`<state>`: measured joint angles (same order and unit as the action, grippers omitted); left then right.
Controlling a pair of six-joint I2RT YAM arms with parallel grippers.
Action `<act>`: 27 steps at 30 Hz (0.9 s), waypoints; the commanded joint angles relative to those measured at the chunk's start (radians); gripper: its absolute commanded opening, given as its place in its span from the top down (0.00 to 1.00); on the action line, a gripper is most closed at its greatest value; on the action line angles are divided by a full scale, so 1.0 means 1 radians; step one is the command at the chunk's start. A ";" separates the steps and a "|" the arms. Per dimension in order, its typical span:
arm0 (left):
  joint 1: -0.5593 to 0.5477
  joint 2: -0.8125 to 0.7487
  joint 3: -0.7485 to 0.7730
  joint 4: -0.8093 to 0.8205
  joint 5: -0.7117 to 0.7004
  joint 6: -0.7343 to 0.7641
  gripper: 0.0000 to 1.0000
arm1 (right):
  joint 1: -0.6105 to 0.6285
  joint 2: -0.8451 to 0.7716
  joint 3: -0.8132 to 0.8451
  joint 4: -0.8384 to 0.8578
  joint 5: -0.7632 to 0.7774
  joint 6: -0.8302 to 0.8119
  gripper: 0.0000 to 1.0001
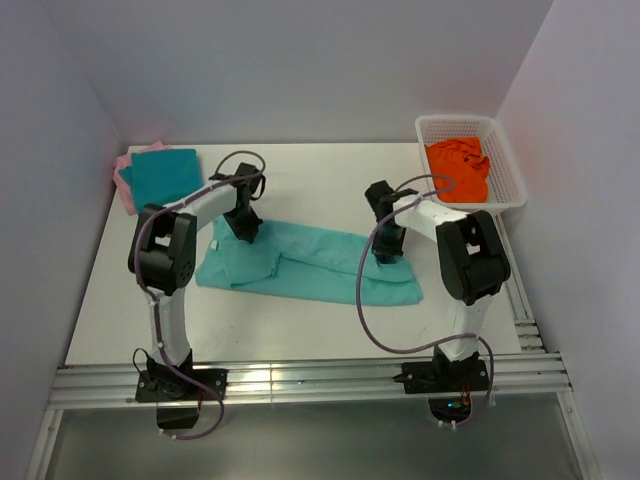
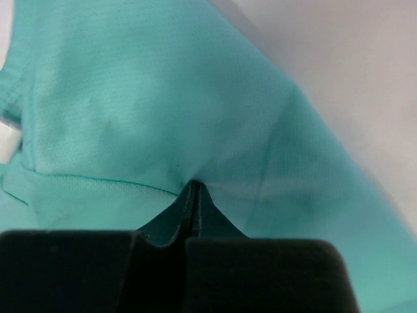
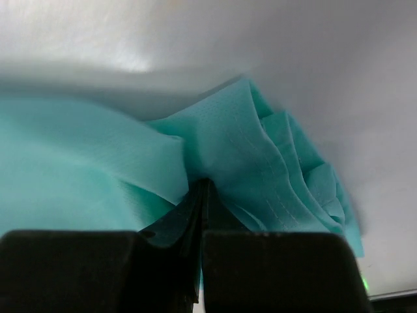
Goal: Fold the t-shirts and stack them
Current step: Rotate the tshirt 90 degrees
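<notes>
Nearest the arm bases, a strip of bare worktop (image 1: 300, 330), then the mint-green t-shirt (image 1: 320, 262) lying as a long band across the middle, its long axis running left to right and dipping slightly toward the near edge at the right end. Left claw (image 1: 245, 228) sits down on the band's left end, at the far edge; in the wrist view its fingertips (image 2: 190, 195) are pressed together with a pucker of mint cloth drawn into them, so it is closed on the tee. Right claw (image 1: 388, 250) sits at the far edge toward the right end; its fingertips (image 3: 199, 195) are likewise closed, with bunched, layered folds of the same cloth pinched there. So the garment spans between the two claws, one at each end, each arm nearest its own end. Judgement: the tee looks already narrowed lengthwise, and the next fold would likely bring one end across to the other along that axis. Further back, far left corner: the teal t-shirt (image 1: 165, 172) folded flat on the pink t-shirt (image 1: 122, 182), well apart from the band and nearer the left arm. Far right: white basket (image 1: 508, 170) holding an orange cloth (image 1: 460, 168), untouched
</notes>
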<state>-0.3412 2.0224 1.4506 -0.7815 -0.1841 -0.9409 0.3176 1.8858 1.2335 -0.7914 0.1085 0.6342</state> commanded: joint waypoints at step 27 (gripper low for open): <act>-0.050 0.133 0.857 0.151 0.295 0.395 0.11 | 0.722 -0.065 0.366 -0.282 0.124 0.076 0.17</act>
<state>-0.4080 2.3486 2.3081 -0.6342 0.1921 -0.5735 1.0374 1.9457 1.5303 -0.9375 0.0742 0.6838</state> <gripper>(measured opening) 0.878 0.810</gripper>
